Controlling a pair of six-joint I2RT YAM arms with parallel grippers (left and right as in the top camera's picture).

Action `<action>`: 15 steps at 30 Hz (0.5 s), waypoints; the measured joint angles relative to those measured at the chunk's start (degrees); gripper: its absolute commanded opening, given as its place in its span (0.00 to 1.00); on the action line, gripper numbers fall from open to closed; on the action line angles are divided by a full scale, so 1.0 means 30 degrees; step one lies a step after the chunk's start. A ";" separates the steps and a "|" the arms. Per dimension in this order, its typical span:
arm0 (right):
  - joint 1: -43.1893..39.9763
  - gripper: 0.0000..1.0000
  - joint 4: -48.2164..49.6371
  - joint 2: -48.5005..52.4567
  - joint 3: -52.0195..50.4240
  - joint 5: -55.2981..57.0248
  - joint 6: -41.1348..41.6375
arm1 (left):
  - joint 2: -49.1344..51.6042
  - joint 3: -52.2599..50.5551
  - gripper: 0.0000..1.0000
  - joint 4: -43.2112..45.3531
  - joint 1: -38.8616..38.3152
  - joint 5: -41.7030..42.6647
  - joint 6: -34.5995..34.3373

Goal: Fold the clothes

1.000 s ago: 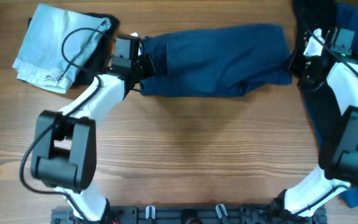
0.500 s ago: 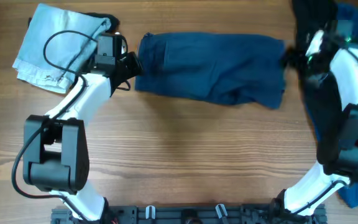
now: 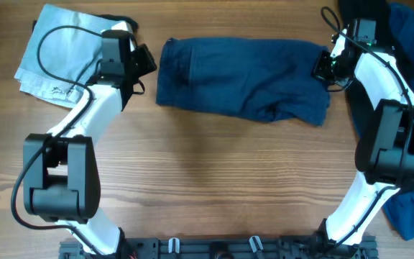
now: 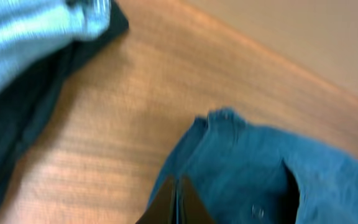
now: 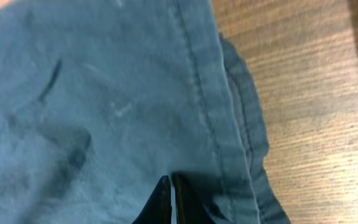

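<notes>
Navy shorts (image 3: 243, 83) lay half-folded, rumpled; light denim (image 3: 56, 54) already stacked. Your left gripper (image 3: 145, 65) sat closed, empty; right gripper (image 3: 321, 66) closed at hem, hold unclear.

The left gripper (image 3: 146, 68) is now off the left end of the navy shorts (image 3: 243, 83), drawn back toward the light-blue garment (image 3: 56, 50). The right gripper (image 3: 322, 68) now sits over their right edge. The shorts lie about as long as before and fairly flat there.

Bare table (image 3: 214, 180) in front, navy shorts (image 3: 243, 79) across middle, denim pile (image 3: 52, 50) left
</notes>
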 measured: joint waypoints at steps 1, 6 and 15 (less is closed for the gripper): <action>0.0000 0.04 0.0058 0.0029 0.0000 0.0073 0.0000 | 0.0117 0.0007 0.06 0.0576 0.0211 0.0146 0.0015; 0.0007 0.04 -0.0036 0.1093 0.0007 0.0357 -0.0007 | 0.2004 0.0007 0.55 0.0976 0.0729 0.2703 0.0211; 0.0007 0.04 -0.0546 0.1319 0.0000 0.0364 -0.0015 | 0.3038 0.0007 0.64 0.0539 0.1166 0.7934 0.1013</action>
